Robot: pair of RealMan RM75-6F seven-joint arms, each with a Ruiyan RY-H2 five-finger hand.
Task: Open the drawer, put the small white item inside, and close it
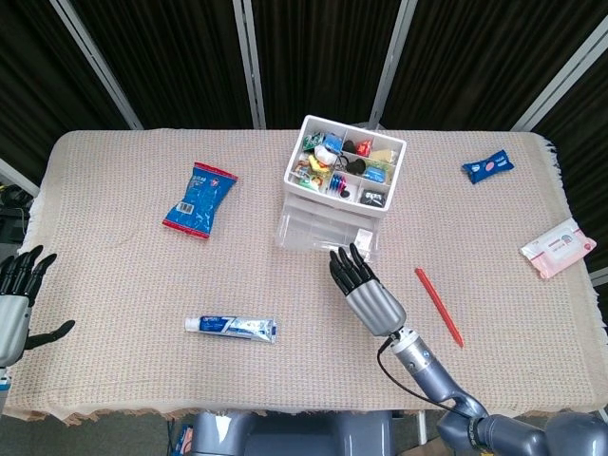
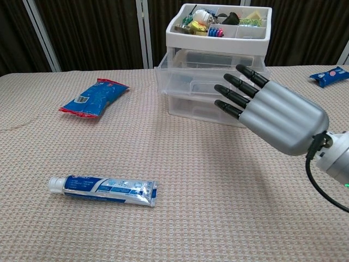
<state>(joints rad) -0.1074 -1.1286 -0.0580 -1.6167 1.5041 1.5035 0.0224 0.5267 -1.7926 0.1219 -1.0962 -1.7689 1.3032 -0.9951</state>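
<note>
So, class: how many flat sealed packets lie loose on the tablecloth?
3: a blue and red packet at left, a small blue packet at far right, and a pink and white packet by the right edge.

No lettering can be read. The toothpaste tube [image 2: 103,190] bears blue print, and the blue-and-red snack packet [image 2: 93,97] a small barcode-like patch, perhaps with words beside it, but both are too blurred to make out in either view.
</note>
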